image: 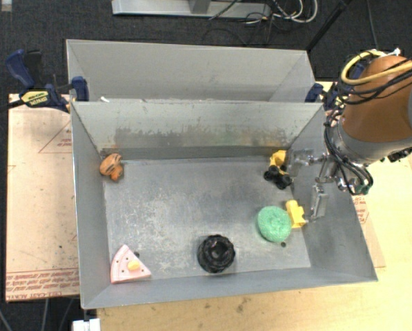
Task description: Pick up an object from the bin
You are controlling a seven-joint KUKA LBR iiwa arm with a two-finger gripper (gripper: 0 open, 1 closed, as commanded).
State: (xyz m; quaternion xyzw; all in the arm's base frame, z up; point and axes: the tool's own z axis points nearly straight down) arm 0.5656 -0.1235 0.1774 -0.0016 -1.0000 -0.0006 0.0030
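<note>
My gripper (317,197) hangs low by the right wall of the bin (340,250), just beside a small yellow block (295,213) that touches a green round lump (272,223). I cannot tell if the gripper is open or closed. This close, I might scrape the wall or knock the block away. The yellow-and-black thing (278,168) behind is hard to identify

The arm (371,140) comes in from the right, its wrist under an orange cover (378,105) looped with dark cables (349,174) — the gripper (319,192) hangs low beyond it, angled down and leftward.
</note>
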